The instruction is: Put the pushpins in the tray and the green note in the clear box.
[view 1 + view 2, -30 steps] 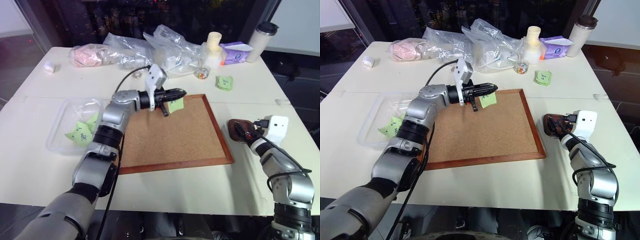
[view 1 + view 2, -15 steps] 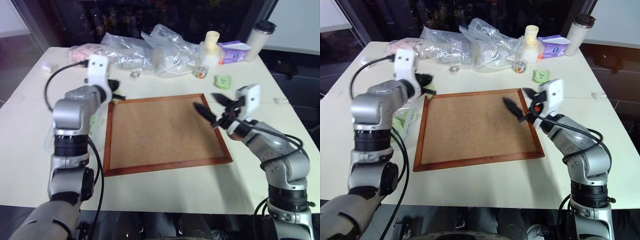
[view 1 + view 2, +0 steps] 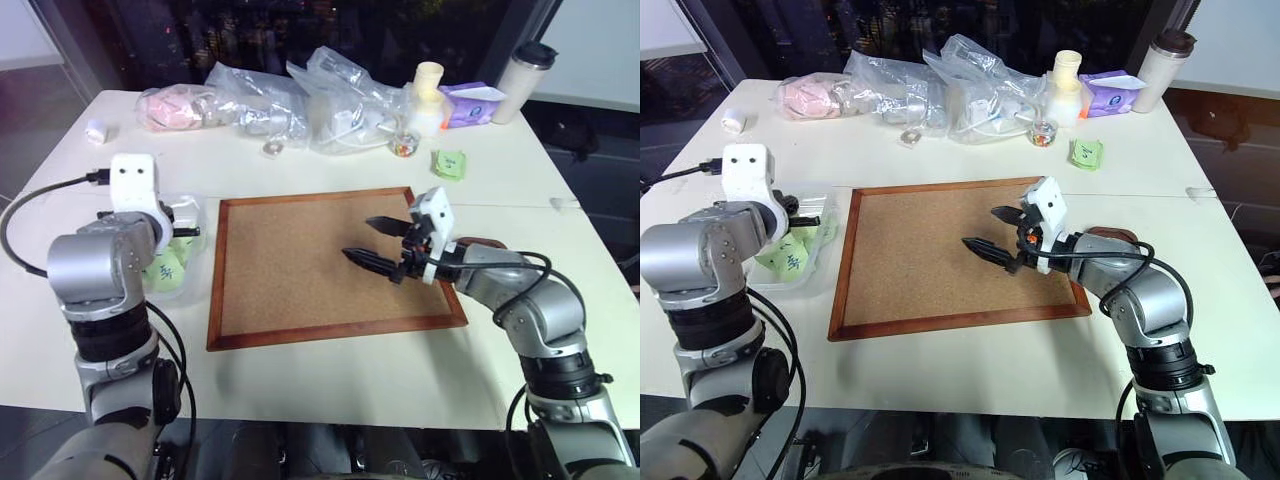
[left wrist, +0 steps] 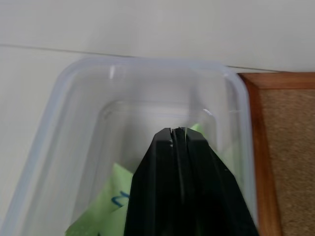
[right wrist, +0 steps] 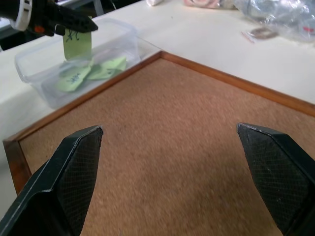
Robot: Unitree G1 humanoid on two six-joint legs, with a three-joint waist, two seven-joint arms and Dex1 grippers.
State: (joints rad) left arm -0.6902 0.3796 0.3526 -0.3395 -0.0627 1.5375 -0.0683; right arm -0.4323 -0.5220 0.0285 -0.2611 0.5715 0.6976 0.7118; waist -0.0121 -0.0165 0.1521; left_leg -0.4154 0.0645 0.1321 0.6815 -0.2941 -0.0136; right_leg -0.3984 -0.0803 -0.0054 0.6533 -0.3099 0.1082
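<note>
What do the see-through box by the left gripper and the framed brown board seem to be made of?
The clear rectangular box looks like glossy transparent plastic: the green paper notes inside show through its walls. The brown board appears to be matte, speckled cork, and its reddish-brown frame looks like varnished wood.
</note>
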